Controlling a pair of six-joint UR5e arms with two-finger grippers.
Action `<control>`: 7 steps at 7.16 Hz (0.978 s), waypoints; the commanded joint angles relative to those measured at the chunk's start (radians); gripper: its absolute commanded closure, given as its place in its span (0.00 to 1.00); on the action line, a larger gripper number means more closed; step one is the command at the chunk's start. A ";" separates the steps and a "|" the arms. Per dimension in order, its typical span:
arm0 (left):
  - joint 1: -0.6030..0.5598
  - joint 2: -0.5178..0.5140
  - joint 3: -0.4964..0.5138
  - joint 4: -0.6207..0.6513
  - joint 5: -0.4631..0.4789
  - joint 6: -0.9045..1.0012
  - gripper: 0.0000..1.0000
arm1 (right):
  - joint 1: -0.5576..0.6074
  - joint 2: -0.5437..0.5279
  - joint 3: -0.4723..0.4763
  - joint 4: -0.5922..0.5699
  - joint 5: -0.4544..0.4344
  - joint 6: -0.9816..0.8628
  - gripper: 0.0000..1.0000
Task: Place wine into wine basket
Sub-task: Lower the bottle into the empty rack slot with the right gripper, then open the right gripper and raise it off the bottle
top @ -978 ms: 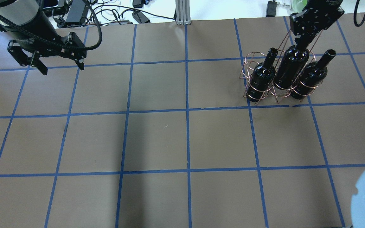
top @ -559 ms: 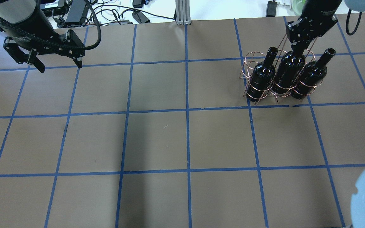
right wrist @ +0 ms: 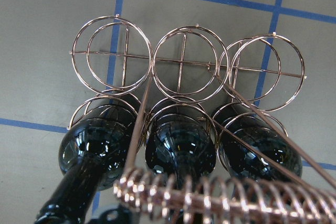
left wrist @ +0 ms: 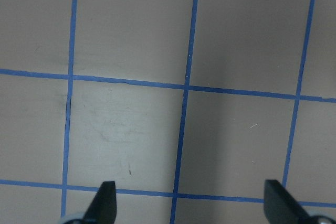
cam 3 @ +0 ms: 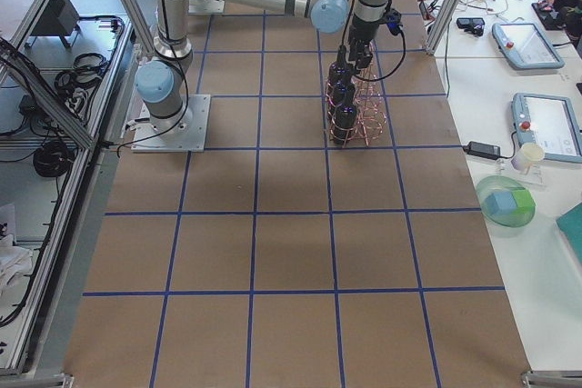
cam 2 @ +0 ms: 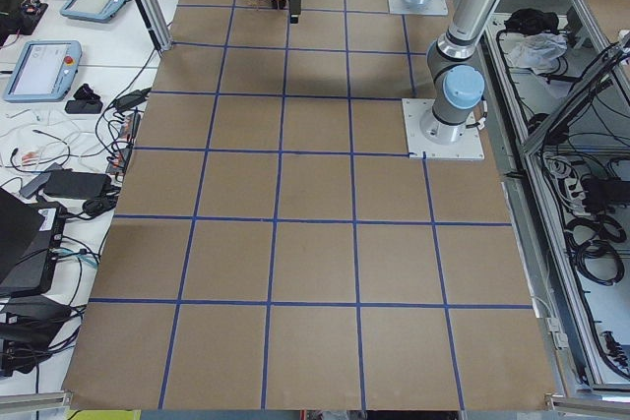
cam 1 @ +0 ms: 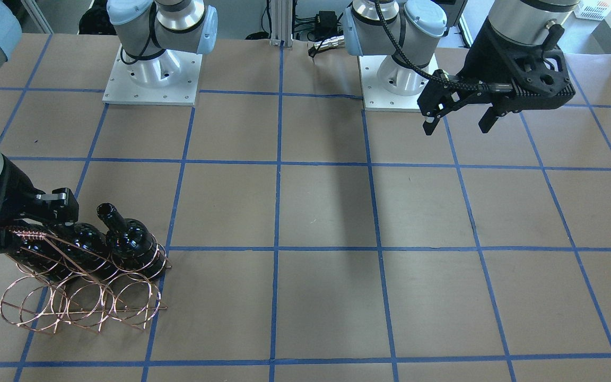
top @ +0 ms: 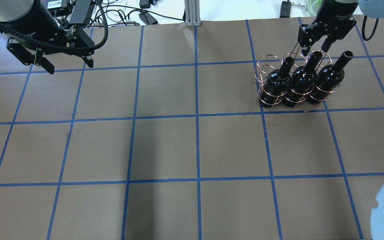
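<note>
A glossy near-black wine bottle (top: 301, 82) with a slim open neck stands upright in the middle ring of a copper wire wine basket (right wrist: 180, 62), in the upper right of the overhead frame. A second bottle (top: 274, 83) and a third bottle (top: 327, 80) stand just beside it, one on each side, in the same row of rings.

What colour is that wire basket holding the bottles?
The wine basket is copper rose-gold, clearest in the right wrist view.

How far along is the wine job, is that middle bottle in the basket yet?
Done: the middle bottle stands in the wine basket, between two other bottles. In hand: the right gripper is open astride its neck, not yet lifted clear. Left: withdrawing that arm. The left gripper hovers open and empty. The basket's three far rings hold nothing.
</note>
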State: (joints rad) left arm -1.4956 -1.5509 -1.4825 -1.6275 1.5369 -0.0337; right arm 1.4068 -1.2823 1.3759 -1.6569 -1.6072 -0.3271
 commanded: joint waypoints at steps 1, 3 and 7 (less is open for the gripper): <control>0.000 0.002 -0.004 -0.002 0.002 0.001 0.00 | 0.007 -0.078 0.000 0.023 0.000 0.005 0.00; 0.000 0.005 -0.005 -0.003 0.003 0.001 0.00 | 0.011 -0.226 0.000 0.159 0.003 0.013 0.00; 0.008 0.008 -0.007 0.000 0.029 0.003 0.00 | 0.082 -0.363 0.090 0.230 0.018 0.141 0.00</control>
State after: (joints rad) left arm -1.4938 -1.5453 -1.4904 -1.6299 1.5474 -0.0308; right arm 1.4578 -1.6151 1.4271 -1.4223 -1.5971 -0.2260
